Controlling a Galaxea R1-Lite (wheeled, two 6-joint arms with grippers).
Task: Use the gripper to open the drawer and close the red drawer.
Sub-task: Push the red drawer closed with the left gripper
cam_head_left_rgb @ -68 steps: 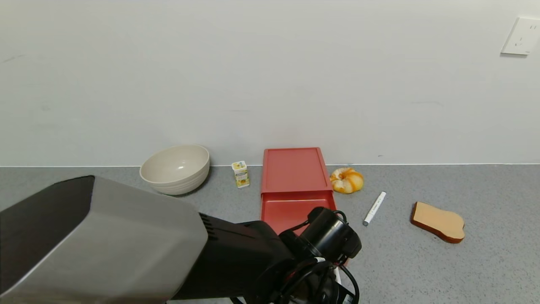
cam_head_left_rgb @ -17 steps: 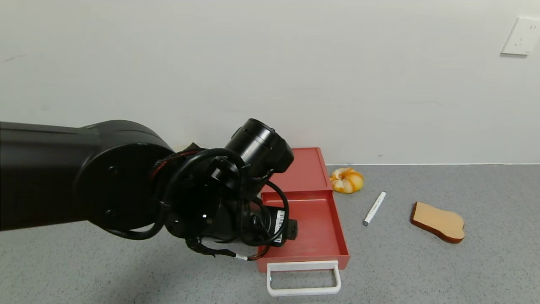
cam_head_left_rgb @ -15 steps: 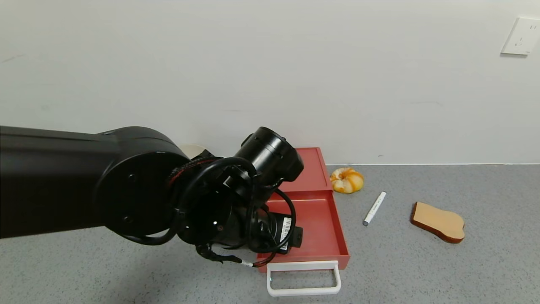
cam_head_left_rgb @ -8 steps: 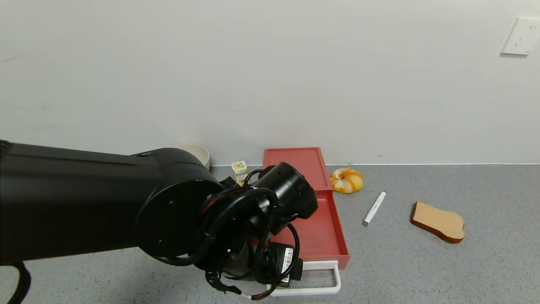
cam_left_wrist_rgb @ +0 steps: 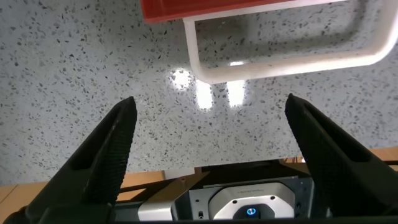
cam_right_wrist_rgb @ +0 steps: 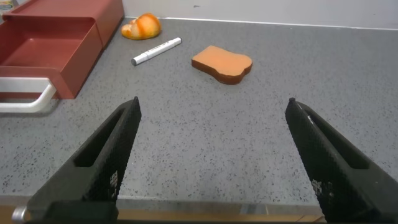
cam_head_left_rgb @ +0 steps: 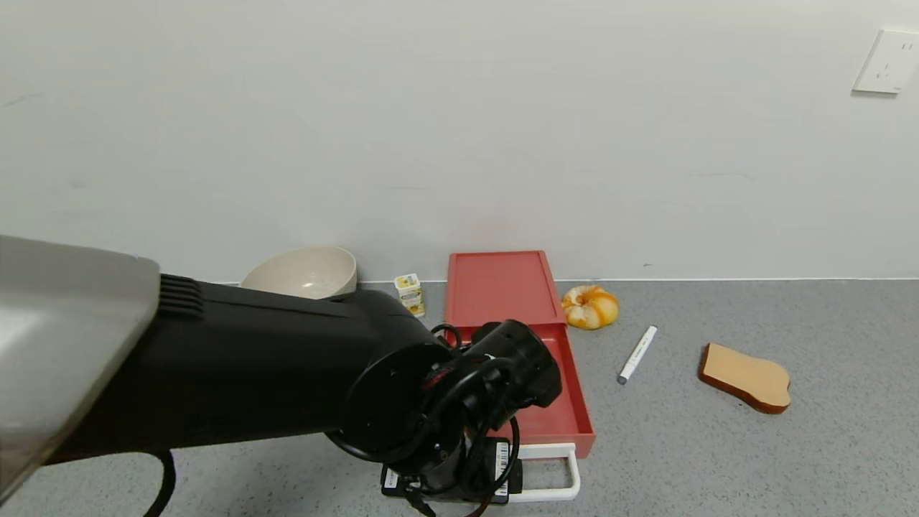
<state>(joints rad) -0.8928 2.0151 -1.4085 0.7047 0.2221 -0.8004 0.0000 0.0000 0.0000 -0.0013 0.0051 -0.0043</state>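
Observation:
The salmon-red drawer box (cam_head_left_rgb: pixel 500 287) stands against the wall. Its drawer tray (cam_head_left_rgb: pixel 567 409) is pulled out toward me, with the white loop handle (cam_head_left_rgb: pixel 556 492) in front. My left gripper (cam_head_left_rgb: pixel 452 495) hangs low at the handle's left end, its fingers hidden under the arm in the head view. In the left wrist view the left gripper (cam_left_wrist_rgb: pixel 210 102) has its jaws wide open and empty above the countertop, just short of the handle (cam_left_wrist_rgb: pixel 280 59). My right gripper (cam_right_wrist_rgb: pixel 212 102) is open and empty near the table's front edge, to the right of the drawer (cam_right_wrist_rgb: pixel 50 40).
A beige bowl (cam_head_left_rgb: pixel 305 273) and a small yellow carton (cam_head_left_rgb: pixel 410 293) stand left of the box. An orange bun (cam_head_left_rgb: pixel 589 306), a white marker (cam_head_left_rgb: pixel 637 355) and a toast slice (cam_head_left_rgb: pixel 747 377) lie to its right on the grey counter.
My left arm has swung toward the front, from above the open tray to the white handle. The drawer has stayed pulled out.

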